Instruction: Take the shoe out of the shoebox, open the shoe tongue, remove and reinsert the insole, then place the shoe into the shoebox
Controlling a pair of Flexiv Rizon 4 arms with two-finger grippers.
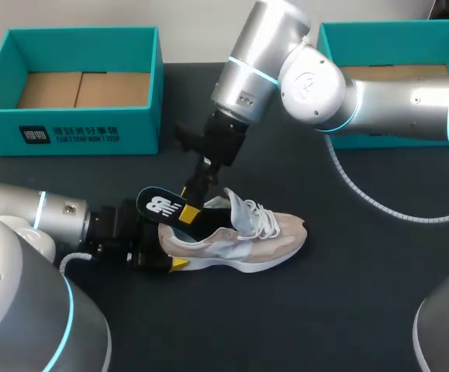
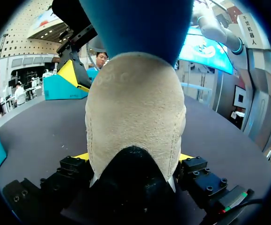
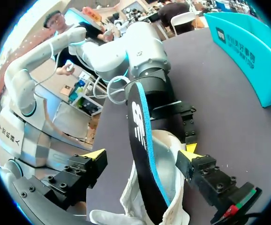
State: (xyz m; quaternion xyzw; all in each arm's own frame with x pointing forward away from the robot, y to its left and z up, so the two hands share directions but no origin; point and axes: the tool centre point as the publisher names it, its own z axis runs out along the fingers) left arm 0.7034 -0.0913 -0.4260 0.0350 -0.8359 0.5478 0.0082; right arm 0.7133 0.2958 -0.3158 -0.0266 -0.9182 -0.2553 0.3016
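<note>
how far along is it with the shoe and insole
Done: the shoe is out on the table, tongue raised. In hand: the left gripper is shut on its heel, and the insole stands half out of the shoe inside the open right gripper; coming out or going back, I cannot tell. Left: seating the insole, then putting the shoe into a shoebox.

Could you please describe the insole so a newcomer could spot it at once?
On the dark table, find the beige shoe near the middle. The insole sticks up from its opening at the heel end: the only flat black piece, blue-edged, with a white mark.
</note>
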